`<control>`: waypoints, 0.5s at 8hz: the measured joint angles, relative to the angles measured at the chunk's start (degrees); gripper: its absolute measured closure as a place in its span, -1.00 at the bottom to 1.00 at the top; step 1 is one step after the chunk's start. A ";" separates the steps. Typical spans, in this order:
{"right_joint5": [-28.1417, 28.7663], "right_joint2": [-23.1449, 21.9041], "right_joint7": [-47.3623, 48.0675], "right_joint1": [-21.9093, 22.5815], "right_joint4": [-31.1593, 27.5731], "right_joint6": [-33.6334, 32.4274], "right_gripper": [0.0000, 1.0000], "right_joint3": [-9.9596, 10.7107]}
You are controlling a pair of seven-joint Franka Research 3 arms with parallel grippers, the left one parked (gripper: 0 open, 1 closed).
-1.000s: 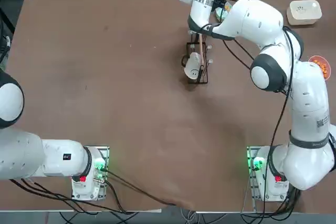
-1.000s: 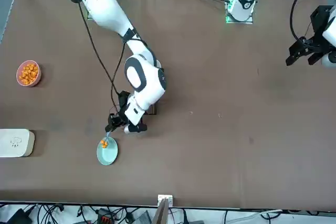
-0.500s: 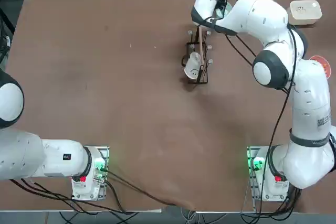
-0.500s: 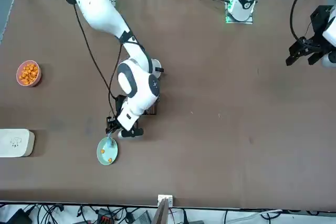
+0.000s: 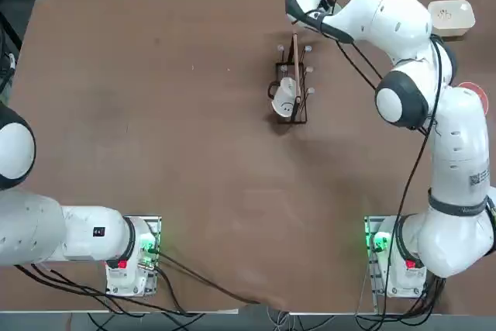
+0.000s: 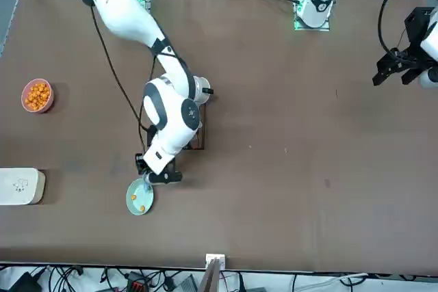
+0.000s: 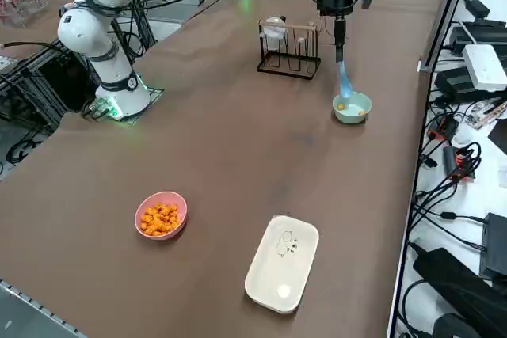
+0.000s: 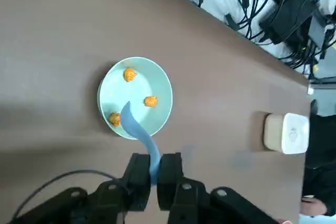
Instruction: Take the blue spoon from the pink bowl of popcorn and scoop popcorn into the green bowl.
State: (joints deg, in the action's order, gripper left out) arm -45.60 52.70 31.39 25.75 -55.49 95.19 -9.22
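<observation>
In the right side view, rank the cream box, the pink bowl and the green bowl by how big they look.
1. cream box, clearly largest.
2. pink bowl.
3. green bowl, though it lies farther from the camera, so the two bowls may really match.

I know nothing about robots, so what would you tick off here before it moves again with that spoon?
1. Spoon held firmly: the right gripper is shut on the blue spoon's handle. Ok.
2. Spoon over its target: its scoop hangs above the green bowl. Ok.
3. Load delivered: three pieces of popcorn lie in the green bowl; the scoop looks empty. Ok.
4. More to fetch: the pink bowl holds a heap. Ok.
5. Way back to the pink bowl: the wire rack stands beside the arm and the cream box lies near the pink bowl. Cannot tell if clearance is enough.
</observation>
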 joint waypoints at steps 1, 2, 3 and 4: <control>2.18 -0.48 0.00 -0.98 0.46 -0.01 0.78 0.02; 4.76 -1.48 -0.02 -2.22 0.68 -0.06 0.78 0.02; 7.48 -2.79 -0.09 -3.55 0.82 -0.23 0.78 0.04; 9.53 -4.00 -0.20 -4.94 0.85 -0.53 0.78 0.04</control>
State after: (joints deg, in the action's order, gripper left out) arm -36.07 48.69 31.19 20.80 -54.63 94.65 -9.18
